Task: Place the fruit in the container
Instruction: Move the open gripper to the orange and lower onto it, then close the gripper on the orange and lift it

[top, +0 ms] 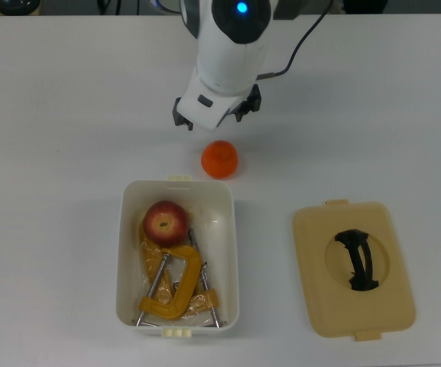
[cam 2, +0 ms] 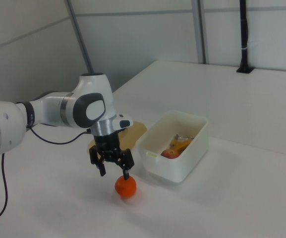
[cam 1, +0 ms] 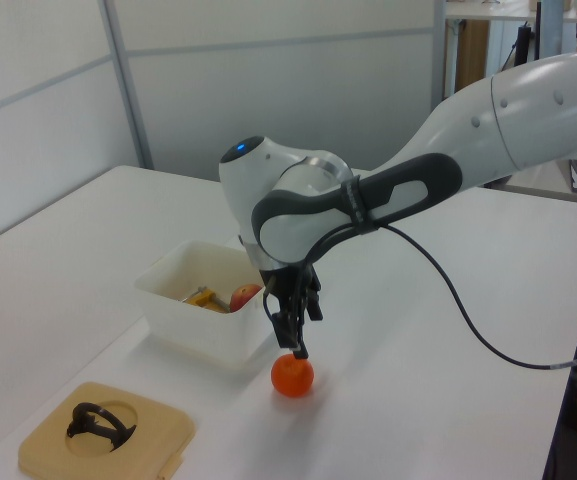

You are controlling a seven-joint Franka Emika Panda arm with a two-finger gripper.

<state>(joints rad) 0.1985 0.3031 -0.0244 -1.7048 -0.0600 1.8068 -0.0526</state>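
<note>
Gripper [cam 2: 114, 172] wide open, empty, above orange [cam 2: 126, 187] beside container [cam 2: 175, 148]; off-centre descent could roll orange away

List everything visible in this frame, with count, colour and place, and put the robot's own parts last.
table: one, white, under everything.
tub: one, white, on the table in the top view's lower middle.
apple: one, red, inside the tub.
clamps: yellow-orange, inside the tub beside the apple; count unclear.
orange: one, on the table just outside the tub's short end.
lid: one, tan with a black handle, flat on the table at the top view's right of the tub.
arm: one, white, with a black cable.
tool: one, black, open, just above the orange.
</note>
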